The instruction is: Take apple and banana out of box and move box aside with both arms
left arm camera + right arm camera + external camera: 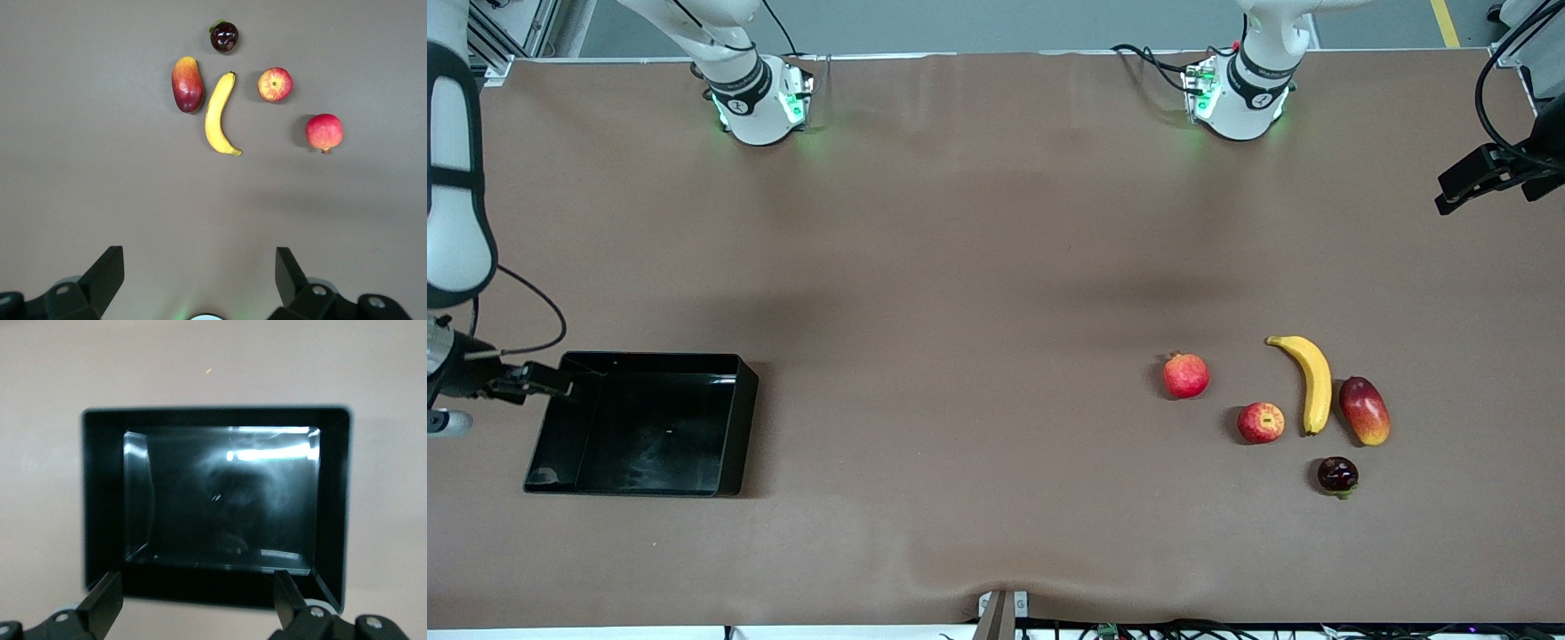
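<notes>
The black box (734,418) lies at the right arm's end of the table and holds nothing. My right gripper (547,382) is open, high above the box; in the right wrist view (198,597) its fingers stand wide just short of the box (100,493). The yellow banana (1313,382) and the small red apple (1260,422) lie toward the left arm's end, and also show in the left wrist view as banana (217,113) and apple (275,84). My left gripper (1458,182) is open and empty, up over the table's end, apart from the fruits; it also shows in its own view (200,273).
A red pomegranate (1185,374) lies beside the apple toward the table's middle. A red-and-yellow mango (1364,410) lies beside the banana. A small dark fruit (1337,475) lies nearest the front camera. Bare brown table spans between the box and the fruits.
</notes>
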